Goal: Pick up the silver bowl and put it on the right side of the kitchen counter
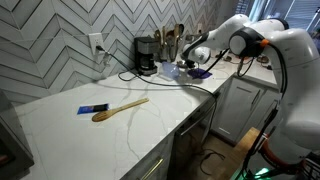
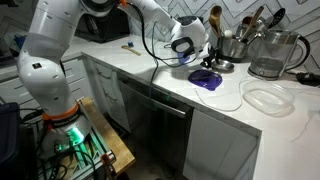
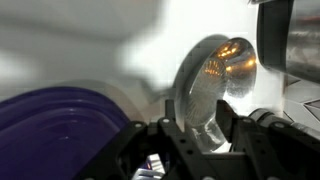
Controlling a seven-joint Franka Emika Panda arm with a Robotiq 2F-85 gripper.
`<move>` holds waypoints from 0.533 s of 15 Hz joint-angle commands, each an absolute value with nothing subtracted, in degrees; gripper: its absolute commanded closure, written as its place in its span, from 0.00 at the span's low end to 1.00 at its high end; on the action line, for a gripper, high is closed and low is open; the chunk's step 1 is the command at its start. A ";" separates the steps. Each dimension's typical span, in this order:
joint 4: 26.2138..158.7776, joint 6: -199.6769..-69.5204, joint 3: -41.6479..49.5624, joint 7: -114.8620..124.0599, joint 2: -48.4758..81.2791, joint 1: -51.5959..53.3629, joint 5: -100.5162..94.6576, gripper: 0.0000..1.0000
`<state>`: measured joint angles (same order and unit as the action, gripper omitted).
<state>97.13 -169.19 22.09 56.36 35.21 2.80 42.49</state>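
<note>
In the wrist view the silver bowl (image 3: 205, 80) lies flat on the counter just past my gripper's (image 3: 195, 128) two black fingers, which are open. The flat purple disc (image 3: 60, 130) lies just below and to the left of it. In both exterior views the gripper (image 1: 197, 56) (image 2: 192, 48) is low beside the purple disc (image 1: 200, 72) (image 2: 205, 78) on the white kitchen counter (image 1: 60, 125) (image 2: 235, 112). The bowl can be made out in the second.
A wooden spoon (image 1: 120, 107) and a small blue object (image 1: 92, 108) lie on the counter. A black coffee maker (image 1: 146, 55), a utensil pot (image 2: 235, 45), a glass kettle (image 2: 272, 55) and a translucent container (image 2: 265, 98) crowd the area near the gripper.
</note>
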 commanded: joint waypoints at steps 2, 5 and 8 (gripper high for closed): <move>99.29 -164.94 13.52 52.99 27.47 -3.41 39.19 0.13; 100.45 -158.85 9.52 43.36 22.03 -6.24 42.80 0.00; 103.10 -150.35 7.64 35.49 15.78 -9.26 41.52 0.00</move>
<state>97.91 -157.67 10.68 43.35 23.23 -5.21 41.68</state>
